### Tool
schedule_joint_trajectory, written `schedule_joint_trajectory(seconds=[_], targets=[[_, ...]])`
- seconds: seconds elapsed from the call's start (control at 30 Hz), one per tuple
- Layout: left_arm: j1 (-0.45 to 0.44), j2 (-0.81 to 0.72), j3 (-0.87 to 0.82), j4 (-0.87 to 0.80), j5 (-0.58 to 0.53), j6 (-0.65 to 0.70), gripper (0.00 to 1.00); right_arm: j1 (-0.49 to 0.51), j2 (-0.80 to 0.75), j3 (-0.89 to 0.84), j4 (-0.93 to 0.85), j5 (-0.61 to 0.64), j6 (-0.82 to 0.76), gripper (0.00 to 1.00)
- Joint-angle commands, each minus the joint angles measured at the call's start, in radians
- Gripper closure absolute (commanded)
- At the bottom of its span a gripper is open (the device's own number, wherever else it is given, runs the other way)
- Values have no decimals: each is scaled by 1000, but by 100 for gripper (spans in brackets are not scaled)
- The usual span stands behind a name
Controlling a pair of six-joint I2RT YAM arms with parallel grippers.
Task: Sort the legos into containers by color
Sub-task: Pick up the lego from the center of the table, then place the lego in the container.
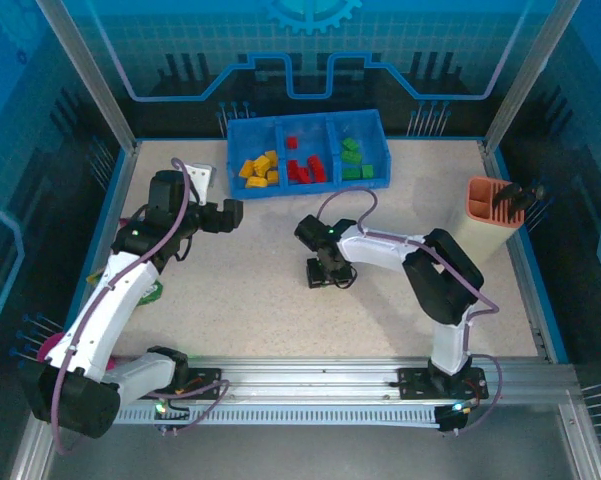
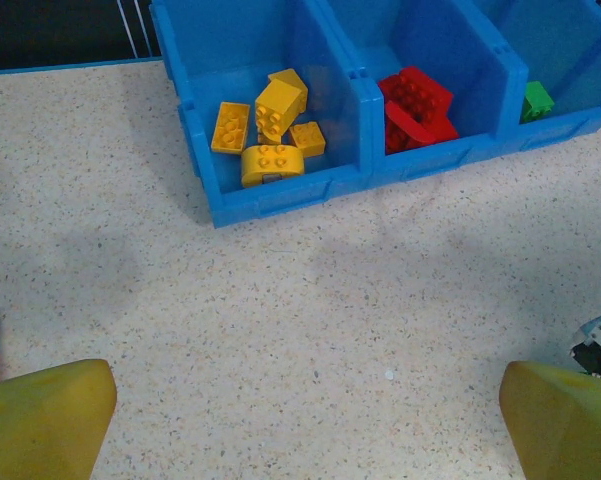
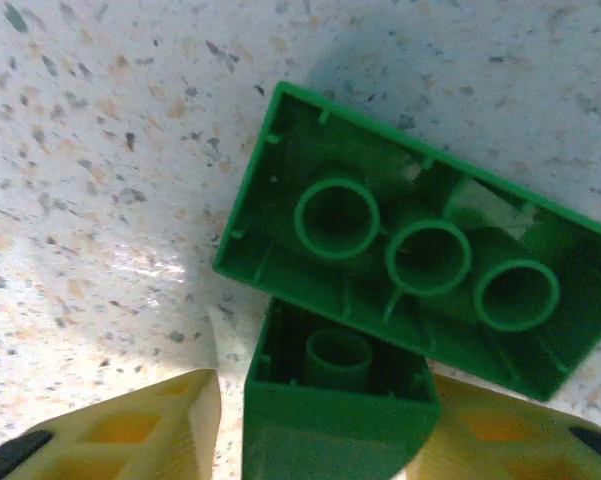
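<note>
Two green legos show their hollow undersides near the middle of the speckled table [image 3: 90,150], under the down-pointing right gripper [image 1: 325,272]. The large green brick [image 3: 420,260] lies flat with three round tubes visible. The small green brick [image 3: 335,385] touches its long edge and sits between the right gripper's yellow fingers [image 3: 130,435]. A thin strip of table shows between one finger and the small brick, so we cannot tell whether they clamp it or only bracket it.

The blue tray [image 2: 280,200] stands at the far edge. Its left compartment holds the yellow bricks [image 2: 265,130], the middle one the red bricks [image 2: 417,105], and the right one the green bricks [image 1: 353,158].

The left gripper [image 2: 305,430] hangs in front of the yellow compartment, fingers spread wide with nothing between them. It is off to the left of the two loose bricks. An orange-pink holder [image 1: 488,200] stands at the right edge, well apart.
</note>
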Motion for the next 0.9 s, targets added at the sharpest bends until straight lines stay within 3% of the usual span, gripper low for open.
schedule_joint_trajectory(seconds=[0.0, 0.33, 0.5, 0.87], targets=[[10, -9, -12, 15, 22, -1, 1, 15, 17, 35, -29, 25, -21, 59], [10, -8, -14, 18, 20, 9, 1, 1, -157, 91, -188, 109, -151, 67], [10, -9, -19, 26, 25, 9, 1, -71, -210, 190, -223, 176, -262, 68], [10, -5, -17, 23, 19, 15, 1, -270, -88, 414, -75, 219, -441, 68]])
